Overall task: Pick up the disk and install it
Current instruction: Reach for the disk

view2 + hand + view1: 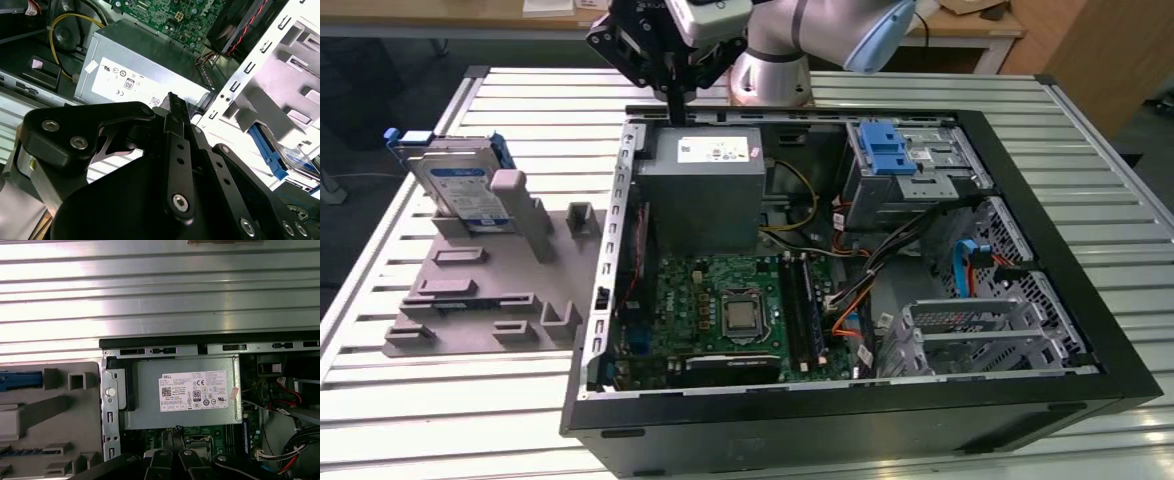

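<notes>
The case (854,300) is overlooked from afar in the exterior view; its box (707,190), at 11 o'clock, is shared closely by both wrist views (145,65) (185,395).

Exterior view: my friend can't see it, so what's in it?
A robot arm's black claw hangs shut above a grey metal box with a white sticker inside an open black computer case. At the exterior view's left, the silver disk in its blue plastic frame stands upright in a grey holder.

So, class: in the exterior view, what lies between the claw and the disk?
In the exterior view, the computer case's side wall and bare slatted table separate claw from disk.
</notes>
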